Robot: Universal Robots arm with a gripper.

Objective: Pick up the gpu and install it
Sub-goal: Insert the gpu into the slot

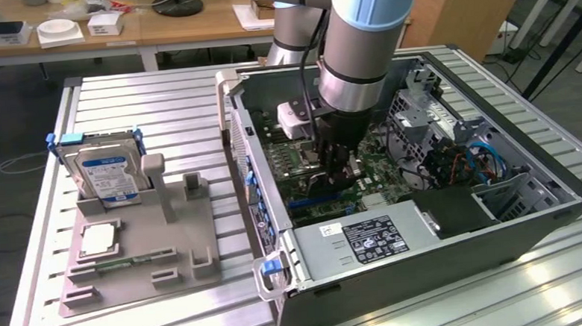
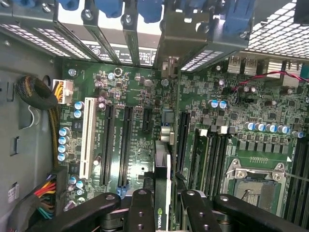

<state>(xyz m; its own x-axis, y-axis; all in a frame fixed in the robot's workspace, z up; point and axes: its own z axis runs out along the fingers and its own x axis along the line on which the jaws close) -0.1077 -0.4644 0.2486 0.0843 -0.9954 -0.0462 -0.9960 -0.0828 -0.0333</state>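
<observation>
Arm reaches down from the top centre of the exterior frame into the open case (image 1: 494,227), which lies on its side on the slatted table (image 1: 148,96) at the exterior view's right. Gripper (image 1: 336,172) sits low inside the case, just above the motherboard (image 1: 376,166). In the wrist view the gripper (image 2: 163,210) has its black fingers (image 2: 140,212) clenched on the gpu (image 2: 161,164), one on each face. The card is seen edge-on: thin, dark and upright, with a small green logo on the near end. It stands over the green motherboard (image 2: 145,96), in line with the long black slots (image 2: 126,140) and between two of them. Cannot tell whether its far edge touches the board or is seated. Same view: a white slot (image 2: 88,135) beside the black ones, the CPU socket (image 2: 253,186) with its metal frame well off to the other side, and a sleeved cable bundle (image 2: 36,92) by the case wall. Exterior view: power supply (image 1: 375,237) with a black label in the lower centre of the case, blue cables (image 1: 485,160) towards the case's right side. At the exterior view's left a grey fixture (image 1: 176,251) rests on the table, apart from the case. A hard drive (image 1: 107,176) stands upright at its back, and a green memory stick (image 1: 126,261) lies flat near its front
</observation>
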